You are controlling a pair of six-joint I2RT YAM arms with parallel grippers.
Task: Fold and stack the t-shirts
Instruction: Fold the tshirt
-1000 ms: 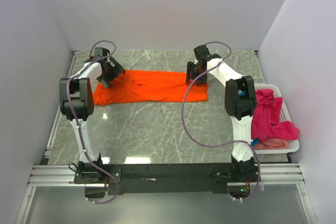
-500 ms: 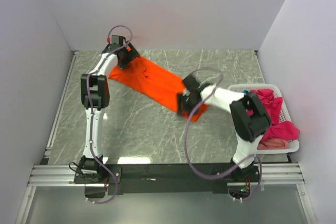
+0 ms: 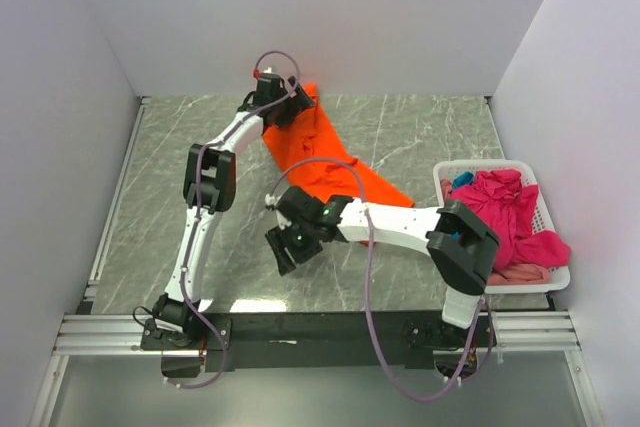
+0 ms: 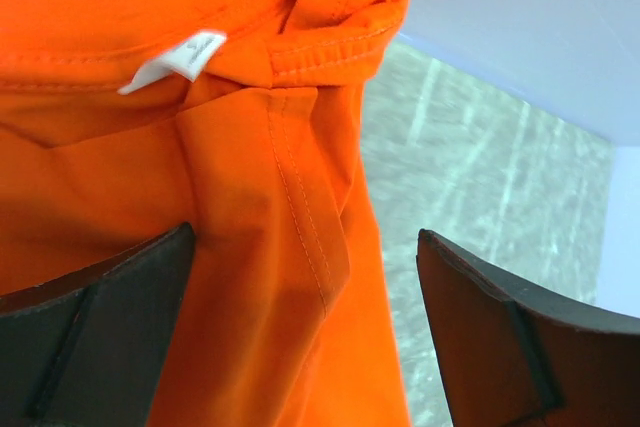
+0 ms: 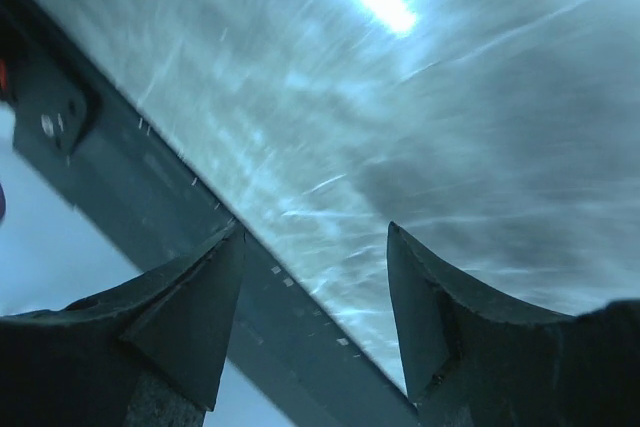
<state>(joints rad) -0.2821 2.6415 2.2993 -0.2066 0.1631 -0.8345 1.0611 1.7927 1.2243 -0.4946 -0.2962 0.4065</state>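
Observation:
A bright orange t-shirt lies in a long diagonal strip from the back wall toward the table's middle right. My left gripper is at its far end by the wall. In the left wrist view the collar with its white label shows, and my left gripper is open wide with orange cloth between the fingers, clear of the right one. My right gripper hovers over bare table, in front and to the left of the shirt's near end. It is open with nothing in it.
A white basket stands at the right edge, holding a magenta-pink shirt, a bit of teal cloth and pale pink cloth. The dark front rail runs just below the right gripper. Walls close in on three sides.
The orange shirt swung from a flat sideways spread into a diagonal strip. My left gripper moved right along the back wall. My right gripper came off the shirt's end and moved front-left.

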